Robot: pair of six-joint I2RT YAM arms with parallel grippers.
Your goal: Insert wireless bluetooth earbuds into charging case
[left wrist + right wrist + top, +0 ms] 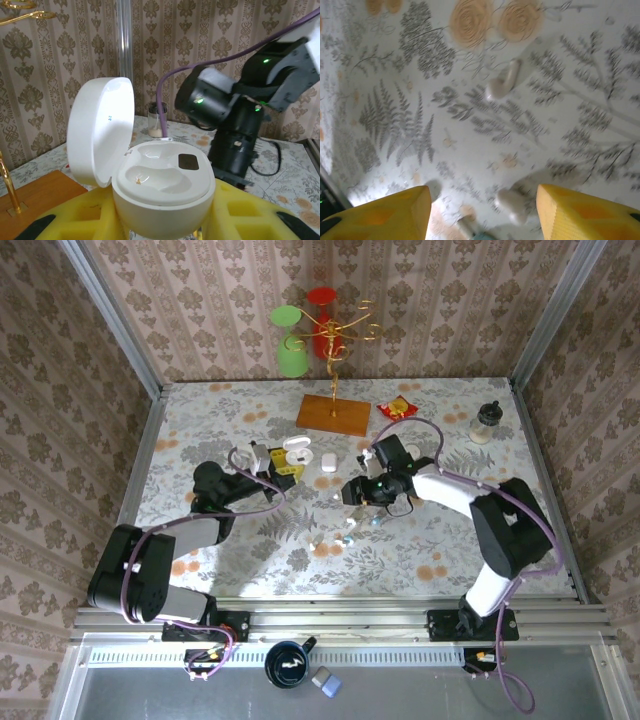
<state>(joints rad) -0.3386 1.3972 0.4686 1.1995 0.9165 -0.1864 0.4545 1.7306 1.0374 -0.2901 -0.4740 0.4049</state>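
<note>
- A floral tablecloth [250,540] is covering the table, and damask wallpaper is closing it in on three sides. A wooden-based stand with gold hooks [333,412] is standing near the back wall.
- The left gripper [160,227] is clamping the charging case [162,192] between its yellow pads. The case is sitting upright with its lid [100,130] hinged open to the left.
- Both wells of the case are showing bare white. A tiny orange speck is sitting in the near well, too small to identify.
- The right gripper [485,215] is hanging over the cloth with its jaws spread and nothing between them.
- Two white earbuds are lying loose on the cloth below it. The far earbud [502,82] is lying toward the top of the right wrist view, well clear of the fingers. The near earbud [512,205] is lying between the fingertips, closer to the right fingertip [585,212].
- A bluish scrap [470,231] is peeking in at the bottom edge. It is possibly a third earbud, but it is cut off too much to say.
- Step in hand, by judgement: the first pick-up is being lined up, and nothing is seated in the case yet.
- The next move is calling for a small sideways shift to centre the jaws on the near earbud. After that comes a straight drop to the cloth and a gentle close on a small, smooth part.
- After the lift, the stem will be needing alignment with a well before it is pressed in.
</note>
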